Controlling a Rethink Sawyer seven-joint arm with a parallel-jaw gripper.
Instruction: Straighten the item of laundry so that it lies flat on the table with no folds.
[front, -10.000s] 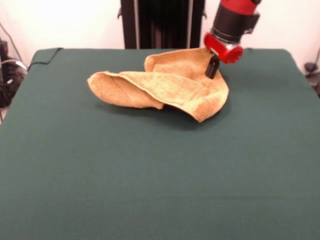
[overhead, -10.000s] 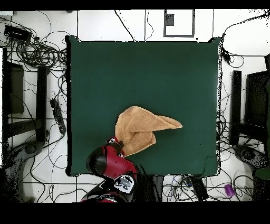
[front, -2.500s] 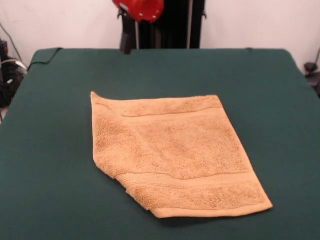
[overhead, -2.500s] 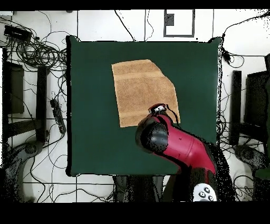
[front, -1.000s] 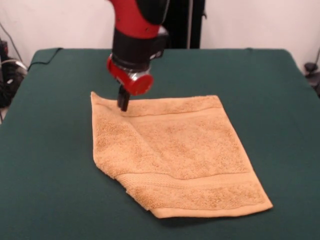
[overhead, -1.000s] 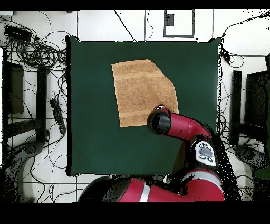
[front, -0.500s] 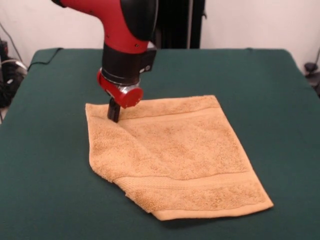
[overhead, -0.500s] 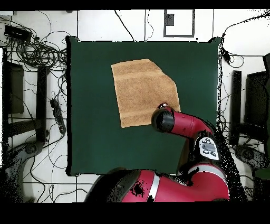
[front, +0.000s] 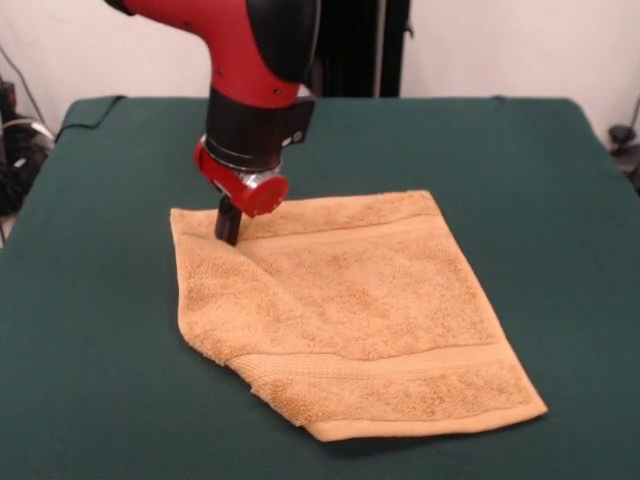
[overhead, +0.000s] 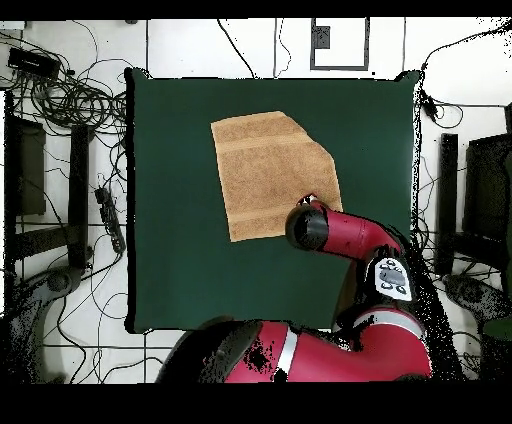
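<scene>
Front view shows our gripper (front: 229, 232) planted on the far left corner area of the towel (front: 350, 310), its dark tip touching the terry just inside the border band. We cannot tell whether the claw is spread or pinched; only a single black stub shows below the red wrist.

The towel lies near the middle of the green table (front: 560, 180), mostly flat, but its near left corner looks cut off at a slant, which we read as a corner tucked under. In the overhead view the towel (overhead: 268, 172) shows the same clipped corner, and the arm covers the corner beside it.

We judge the task nearly done: the step in hand is a corner adjustment. The next move, as we see it, calls for freeing that tucked corner and drawing it outward.

Against the frame one second back, the far left corner has stayed in place, and the arm has stayed at the same height.
</scene>
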